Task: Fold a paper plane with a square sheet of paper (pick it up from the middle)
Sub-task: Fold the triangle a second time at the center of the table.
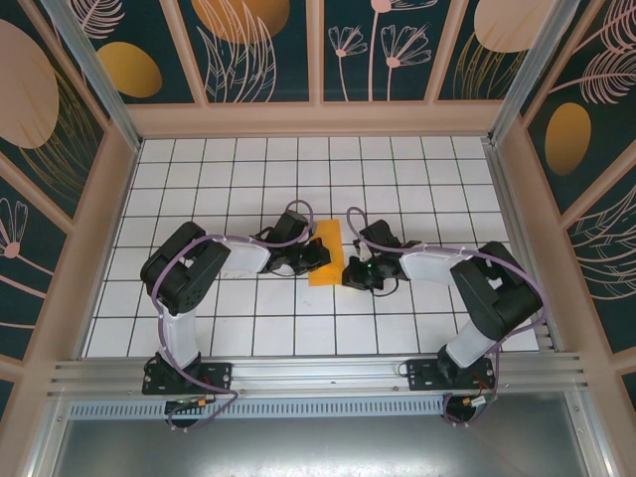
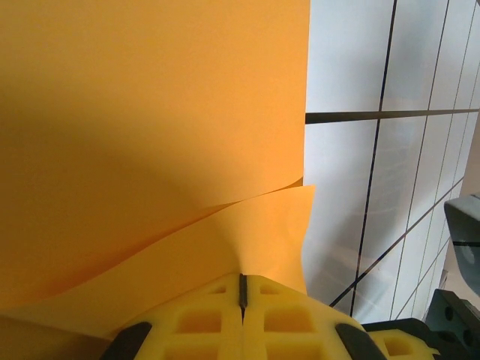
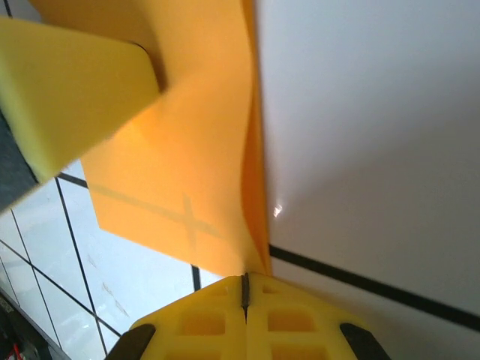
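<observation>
The square sheet of paper (image 1: 329, 237) is bright orange and stands doubled over into a narrow strip at the middle of the tiled table, between the two grippers. My left gripper (image 1: 317, 256) is shut on the strip's left side. In the left wrist view its yellow fingertips (image 2: 242, 289) pinch a puckered edge of the paper (image 2: 150, 135), which rises in two layers. My right gripper (image 1: 348, 267) is shut on the right side. Its yellow tips (image 3: 244, 286) clamp the folded edge of the paper (image 3: 195, 150), with a yellow finger of the left gripper (image 3: 67, 90) pressed against the far side.
The white grid-tiled table (image 1: 248, 179) is boxed in by wooden-framed patterned walls (image 1: 318, 119) at the back and sides. An aluminium rail (image 1: 318, 373) carrying both arm bases runs along the near edge. Part of the right gripper's dark body (image 2: 465, 232) sits at the left wrist view's right edge.
</observation>
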